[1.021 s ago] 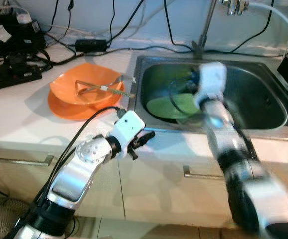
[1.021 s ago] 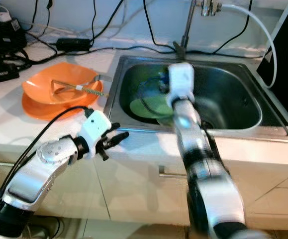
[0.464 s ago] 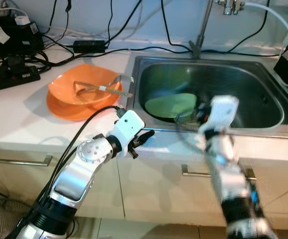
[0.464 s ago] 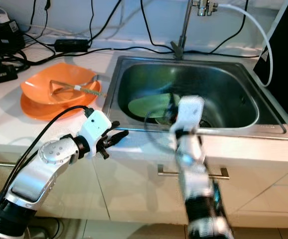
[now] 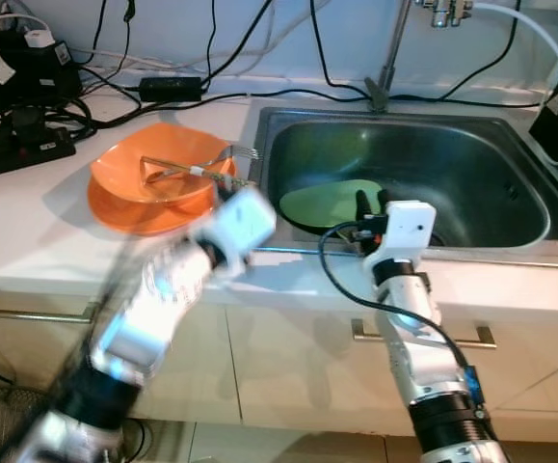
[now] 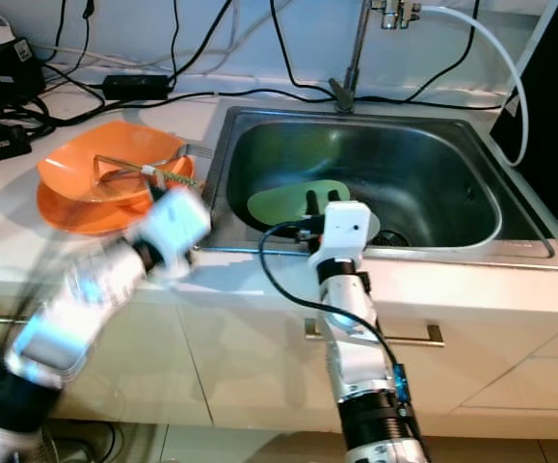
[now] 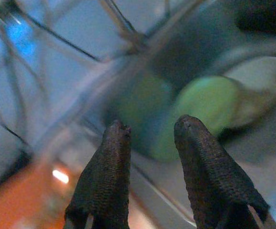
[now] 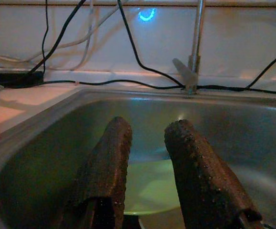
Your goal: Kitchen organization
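Step in hand: left gripper's approach to the cutlery on the orange bowl. Right gripper (image 5: 370,205) hovers at the sink's front rim, fingers spread, empty. Left gripper (image 7: 149,131), blurred, fingers parted. Next: reach the cutlery with the left gripper

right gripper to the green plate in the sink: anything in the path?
Nothing visible. The right gripper sits at the sink's front rim, fingers apart and empty, pointing into the basin at the green plate on the bottom just past them. No object lies between them.
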Robot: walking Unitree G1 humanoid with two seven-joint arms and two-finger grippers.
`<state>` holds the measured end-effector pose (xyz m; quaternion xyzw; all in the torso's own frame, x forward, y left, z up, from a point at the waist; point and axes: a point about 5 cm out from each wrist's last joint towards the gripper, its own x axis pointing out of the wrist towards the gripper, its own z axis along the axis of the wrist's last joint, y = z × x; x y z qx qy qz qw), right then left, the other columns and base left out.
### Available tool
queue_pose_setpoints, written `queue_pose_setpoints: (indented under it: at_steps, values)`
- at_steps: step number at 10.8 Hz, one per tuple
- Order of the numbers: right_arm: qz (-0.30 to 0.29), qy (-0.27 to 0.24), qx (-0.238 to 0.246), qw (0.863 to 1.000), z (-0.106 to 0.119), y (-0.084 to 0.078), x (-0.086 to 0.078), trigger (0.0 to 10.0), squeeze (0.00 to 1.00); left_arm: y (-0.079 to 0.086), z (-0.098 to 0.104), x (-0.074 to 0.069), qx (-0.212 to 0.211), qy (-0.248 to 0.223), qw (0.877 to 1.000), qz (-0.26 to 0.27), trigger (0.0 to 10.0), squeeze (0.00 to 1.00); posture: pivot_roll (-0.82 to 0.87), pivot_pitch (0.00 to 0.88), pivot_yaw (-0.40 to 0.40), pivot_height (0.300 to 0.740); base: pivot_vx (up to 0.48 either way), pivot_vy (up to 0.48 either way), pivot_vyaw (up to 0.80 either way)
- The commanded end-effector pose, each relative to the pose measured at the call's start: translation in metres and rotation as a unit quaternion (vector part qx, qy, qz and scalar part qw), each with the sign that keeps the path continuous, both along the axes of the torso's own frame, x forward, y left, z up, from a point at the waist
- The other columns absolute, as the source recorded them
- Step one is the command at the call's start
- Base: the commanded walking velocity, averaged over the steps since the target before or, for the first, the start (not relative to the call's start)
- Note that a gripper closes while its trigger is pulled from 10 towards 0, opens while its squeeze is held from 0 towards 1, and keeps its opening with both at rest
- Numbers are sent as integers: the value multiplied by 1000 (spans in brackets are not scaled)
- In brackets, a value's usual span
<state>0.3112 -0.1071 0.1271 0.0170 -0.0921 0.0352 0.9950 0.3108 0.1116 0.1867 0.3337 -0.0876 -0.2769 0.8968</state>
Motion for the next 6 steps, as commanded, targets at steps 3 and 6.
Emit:
queue_pose_setpoints:
  at_steps: [3,6]
  values:
    - [0,4,-4,1000,2,1,1,10000,0,-1,11,-1,54,-83,995,-15,10000,1000,-38,10,-11,740,0,0,0]
    - [-4,7,-1,1000,0,1,1,10000,0,5,15,-1,98,-111,989,-19,10000,0,-35,9,-10,740,0,0,0]
